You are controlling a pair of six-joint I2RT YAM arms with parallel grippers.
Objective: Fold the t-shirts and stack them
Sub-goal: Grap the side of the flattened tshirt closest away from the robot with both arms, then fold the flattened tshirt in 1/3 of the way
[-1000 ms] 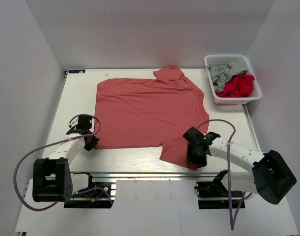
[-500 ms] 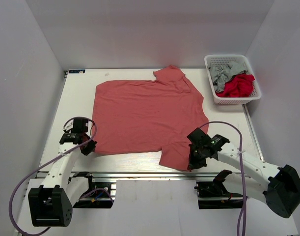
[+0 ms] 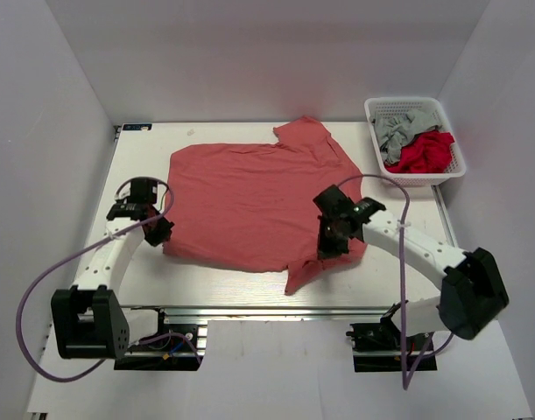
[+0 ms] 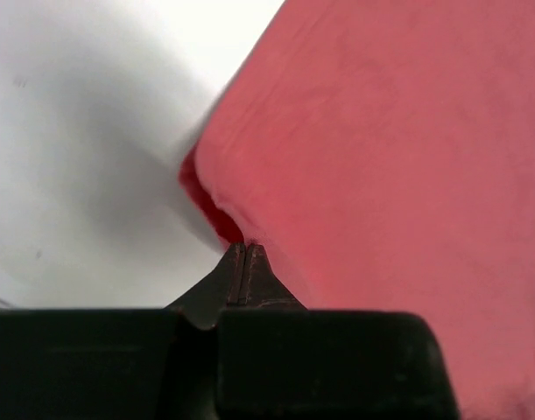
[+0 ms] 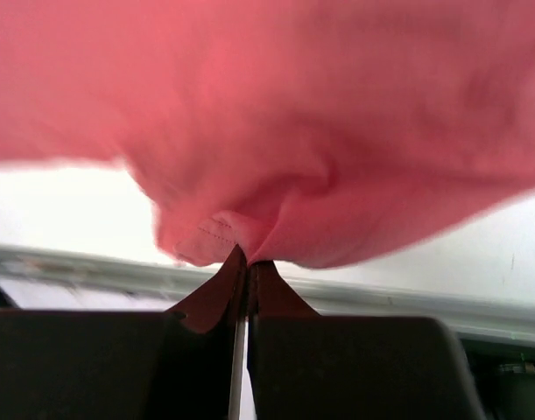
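The salmon-red t-shirt lies spread across the middle of the table. My left gripper is shut on its near-left hem corner, seen as red cloth pinched at the fingertips in the left wrist view. My right gripper is shut on the near-right hem, lifted off the table, with cloth bunched above the tips in the right wrist view. A sleeve hangs down below the right gripper. The brighter red t-shirt and the grey t-shirt lie crumpled in the basket.
The white mesh basket stands at the far right of the table. The table's near metal rail runs along the front edge. White walls enclose the left, back and right sides.
Both grippers have moved away from the near edge toward the far side, carrying the shirt's near hem with them. The right gripper has lifted its corner; the hem now lies further in.
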